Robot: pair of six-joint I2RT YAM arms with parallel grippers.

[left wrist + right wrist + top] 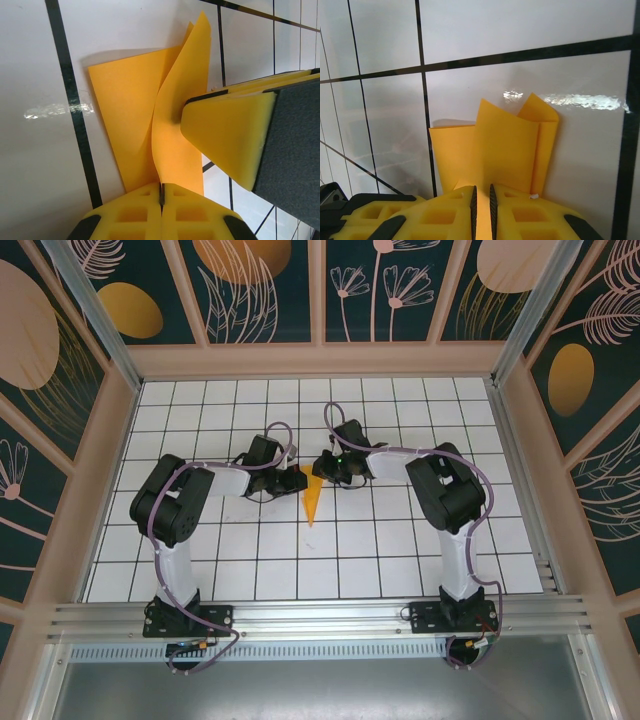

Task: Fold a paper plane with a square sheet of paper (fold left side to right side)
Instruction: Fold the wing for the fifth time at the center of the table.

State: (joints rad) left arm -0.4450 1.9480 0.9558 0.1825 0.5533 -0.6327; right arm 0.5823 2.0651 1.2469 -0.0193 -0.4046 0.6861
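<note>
Left gripper [161, 194] pressed together, pinching a raised flap of the paper plane [311, 502]. Plane lies mid-table [400, 550] between both grippers, tip toward near edge. Right gripper [481, 196] part open, straddling plane's wide end.

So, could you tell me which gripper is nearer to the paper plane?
Neither, it's a tie: both are at the paper plane. The left gripper pinches its wide end from the left; the right gripper straddles the same end from the right.

White grid table [400, 560], dark floral walls [440, 280], alu rail [320, 617]
</note>
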